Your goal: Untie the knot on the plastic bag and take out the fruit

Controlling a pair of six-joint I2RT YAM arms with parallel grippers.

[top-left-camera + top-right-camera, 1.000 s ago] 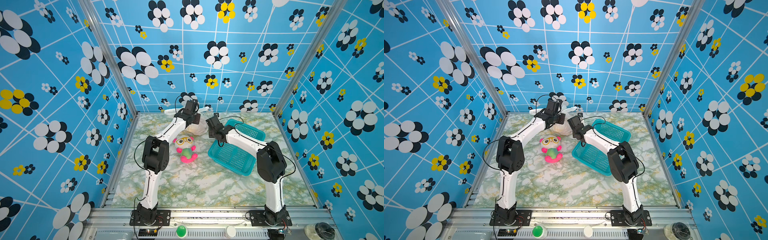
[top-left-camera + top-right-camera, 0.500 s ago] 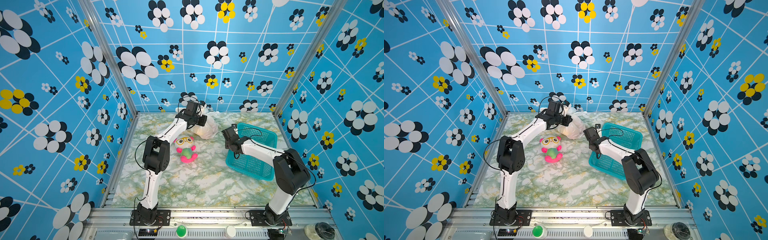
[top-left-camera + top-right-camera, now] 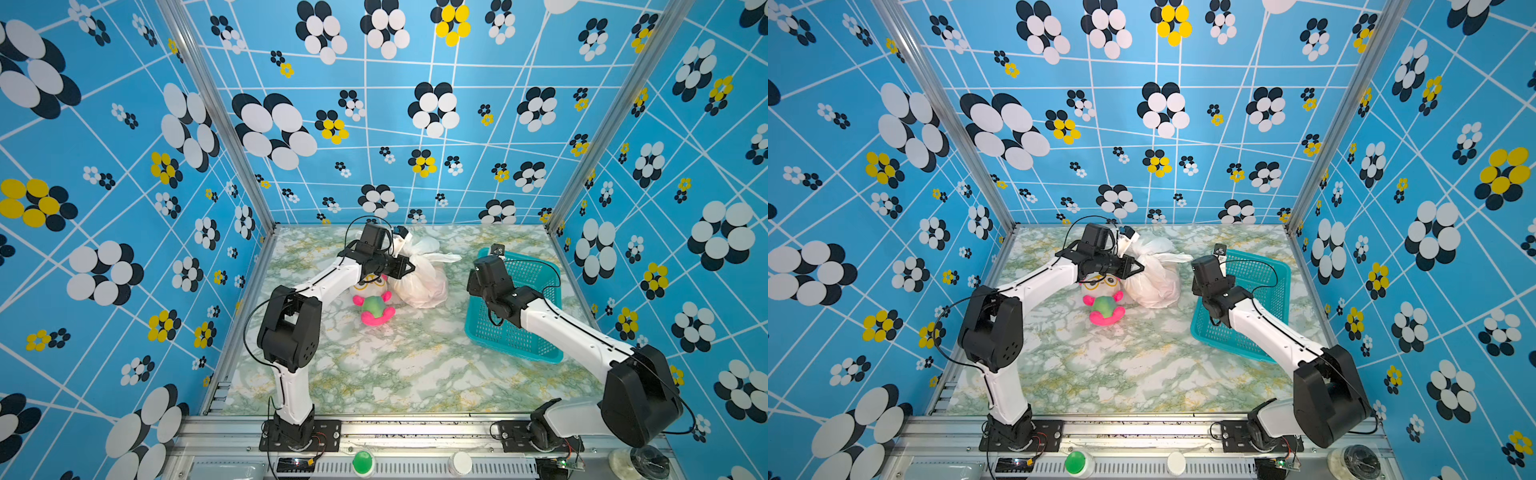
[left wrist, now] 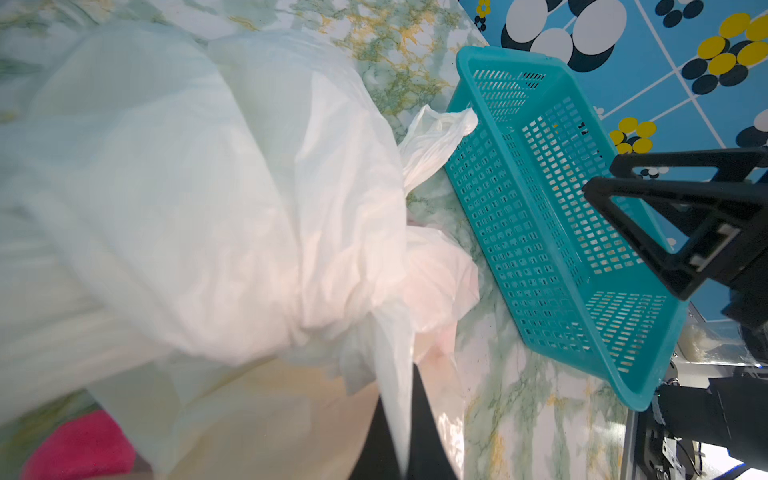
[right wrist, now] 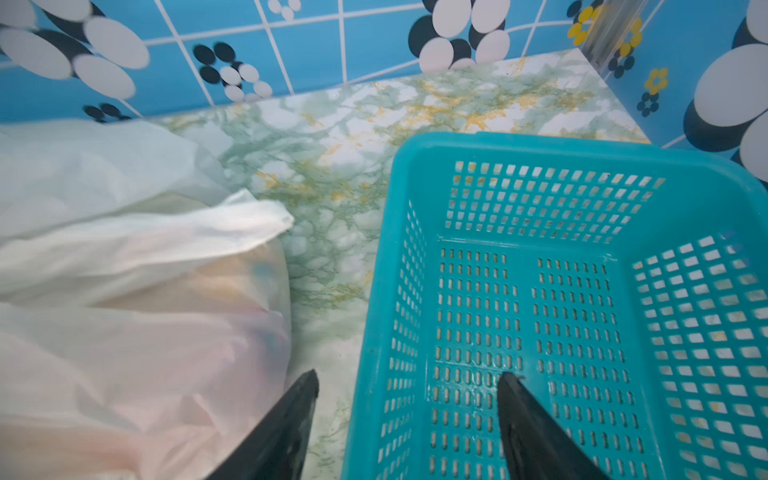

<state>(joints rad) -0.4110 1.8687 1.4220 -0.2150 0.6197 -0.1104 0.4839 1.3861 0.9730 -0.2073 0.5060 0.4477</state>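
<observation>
Blue walls [image 3: 124, 166] printed with black, white and yellow flowers close in a green-veined marble table [image 3: 374, 374]. Findings follow.

Progress: early, by my reckoning. The knot [image 4: 370, 324] is still tied. The plastic bag [image 3: 422, 282] sits closed toward the back of the table, between the plush toy [image 3: 372, 305] and the teal basket [image 3: 513, 347]. It leans against the toy and stands apart from the basket. One flat end of the tie reaches toward the basket's corner in the left wrist view; whether it touches, I cannot tell.

Grippers: the left gripper [image 3: 409, 266] is clamped tight on a strip of the bag's plastic that runs out of the knot. The right gripper [image 5: 409, 382] has its fingers set wide apart and holds nothing. One finger is over the basket's floor and the other is outside its wall, beside the bag.

Containers:
- **Bag:** the fruit [image 5: 178, 374] is all inside and shows only as faint pink and orange tints through the film. No count is possible.
- **Basket:** empty, with only a bare mesh floor.

Outstanding: the tie has yet to be worked loose, the mouth opened and every piece lifted out. I judge no step of the job complete.
</observation>
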